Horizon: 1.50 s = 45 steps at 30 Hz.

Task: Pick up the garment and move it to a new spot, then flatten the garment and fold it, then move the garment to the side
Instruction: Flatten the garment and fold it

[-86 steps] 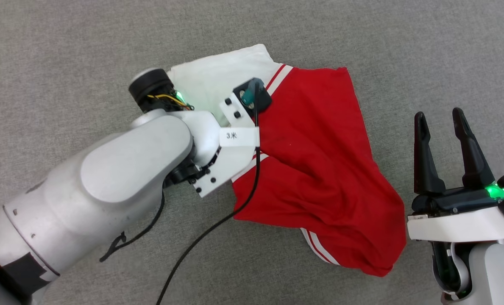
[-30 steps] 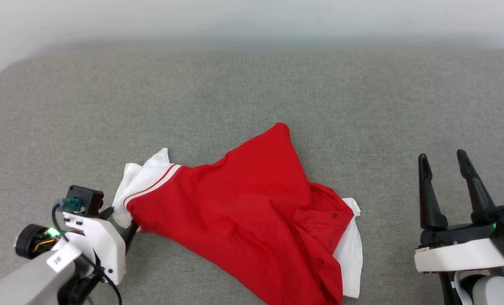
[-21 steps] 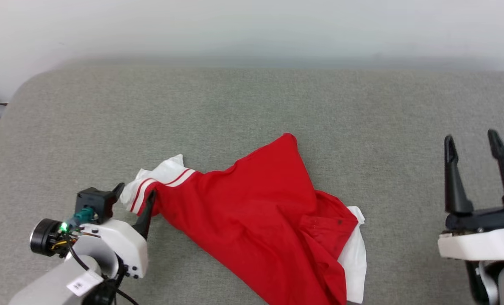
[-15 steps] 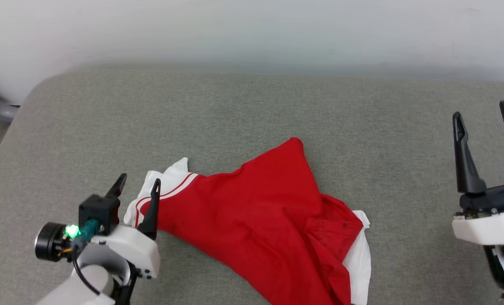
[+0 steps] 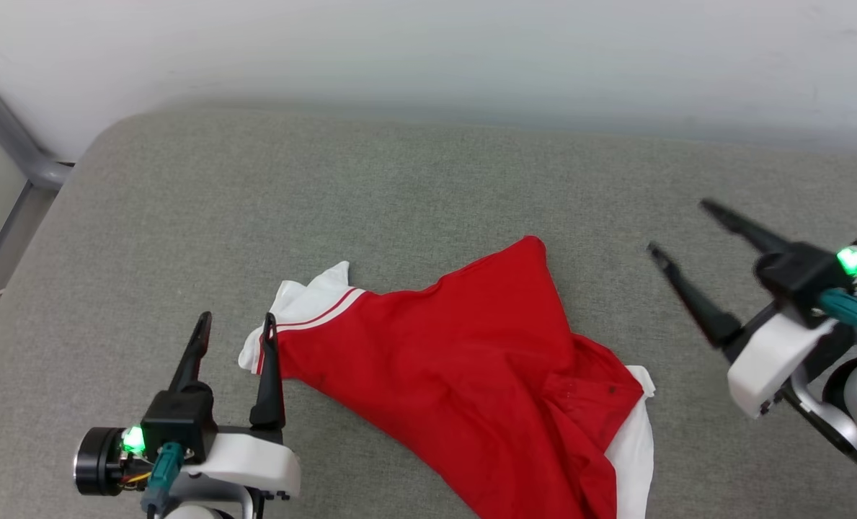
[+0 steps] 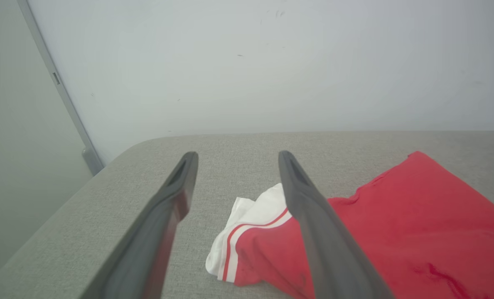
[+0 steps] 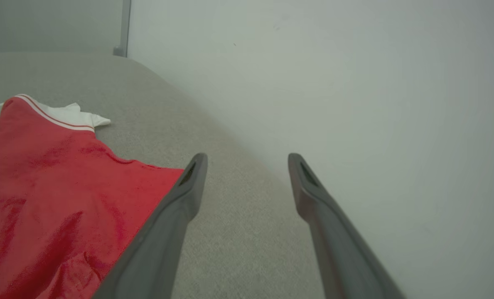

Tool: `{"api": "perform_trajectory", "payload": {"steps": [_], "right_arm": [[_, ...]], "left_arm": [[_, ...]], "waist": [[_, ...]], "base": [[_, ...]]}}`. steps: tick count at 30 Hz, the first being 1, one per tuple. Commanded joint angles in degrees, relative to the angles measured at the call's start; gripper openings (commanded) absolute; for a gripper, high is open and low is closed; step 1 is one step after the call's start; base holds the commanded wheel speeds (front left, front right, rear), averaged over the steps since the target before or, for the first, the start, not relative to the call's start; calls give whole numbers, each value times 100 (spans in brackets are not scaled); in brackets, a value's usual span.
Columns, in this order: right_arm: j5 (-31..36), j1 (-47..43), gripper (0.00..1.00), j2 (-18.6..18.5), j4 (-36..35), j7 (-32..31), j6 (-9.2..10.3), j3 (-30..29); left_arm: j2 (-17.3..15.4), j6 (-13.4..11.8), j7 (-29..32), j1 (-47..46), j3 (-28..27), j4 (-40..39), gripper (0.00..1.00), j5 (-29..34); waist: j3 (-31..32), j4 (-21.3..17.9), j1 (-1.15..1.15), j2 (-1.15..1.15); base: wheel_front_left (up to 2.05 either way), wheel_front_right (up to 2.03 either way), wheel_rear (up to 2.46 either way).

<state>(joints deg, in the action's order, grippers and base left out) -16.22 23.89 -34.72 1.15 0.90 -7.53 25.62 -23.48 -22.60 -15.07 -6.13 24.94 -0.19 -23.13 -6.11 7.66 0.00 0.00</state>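
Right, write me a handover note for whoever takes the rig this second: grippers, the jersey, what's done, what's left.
Left gripper: open and empty. It has just let go of the white sleeve; one finger stands over the sleeve's edge.
Right gripper: open and empty, off to the garment's right, apart from it.
Garment: lies rumpled on the grey cushion, red body bunched, second sleeve partly under it at the near right.
Done: pick-up and move, it seems.
Left: flatten, fold, move aside.
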Motion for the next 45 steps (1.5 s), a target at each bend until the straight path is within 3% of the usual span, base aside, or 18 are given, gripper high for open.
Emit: {"api": "perform_trajectory", "payload": {"steps": [1,6,11,22,23,24,26,27,28,37,45], "right_arm": [[-219,161,100,-160,-26,-268,8,225],[-1311,631,100,-746,-152,-1708,7,1324],[-1984,1033,100,-1014,-23,-2687,8,2096],[-2372,1711,100,-715,1151,-2455,8,3531],[-2401,1750,100,-664,1320,-2400,8,3637],[-2558,1718,100,-492,1999,-2251,8,4102],[-2625,1740,100,-433,2189,-2023,9,4243],[-2679,1747,29,-415,2259,-1891,9,4271],[-2715,1771,0,-403,2300,-1742,9,4296],[-2922,2201,0,-517,2291,-283,9,3675],[-3278,2395,0,-953,2545,-102,9,2869]], "left_arm": [[89,68,-13,92,-86,-27,100,118],[541,449,-14,260,-486,38,100,553],[931,804,-14,259,-809,128,100,886],[1563,1440,-14,-23,-1316,304,100,1476],[1604,1482,-14,-41,-1343,314,100,1517],[1731,1635,-14,-70,-1456,387,100,1641],[1784,1697,-14,-82,-1518,415,100,1693],[1799,1714,-14,-73,-1553,424,100,1708],[1811,1740,-14,-48,-1588,432,100,1728],[1919,1940,-14,50,-1825,447,100,1859],[1994,2034,-14,-57,-1796,399,100,1914]], "waist": [[-31,25,0,0],[-168,133,0,0],[-385,253,0,0],[-846,544,0,0],[-874,561,0,0],[-929,607,0,0],[-930,606,0,0],[-922,592,0,0],[-908,566,0,0],[-763,229,0,0],[-955,251,0,0]], "base": [[0,0,0],[0,0,0],[0,0,0],[0,0,0],[0,0,0],[0,0,0],[0,0,0],[0,0,0],[0,0,0],[0,0,0],[0,0,0]]}}
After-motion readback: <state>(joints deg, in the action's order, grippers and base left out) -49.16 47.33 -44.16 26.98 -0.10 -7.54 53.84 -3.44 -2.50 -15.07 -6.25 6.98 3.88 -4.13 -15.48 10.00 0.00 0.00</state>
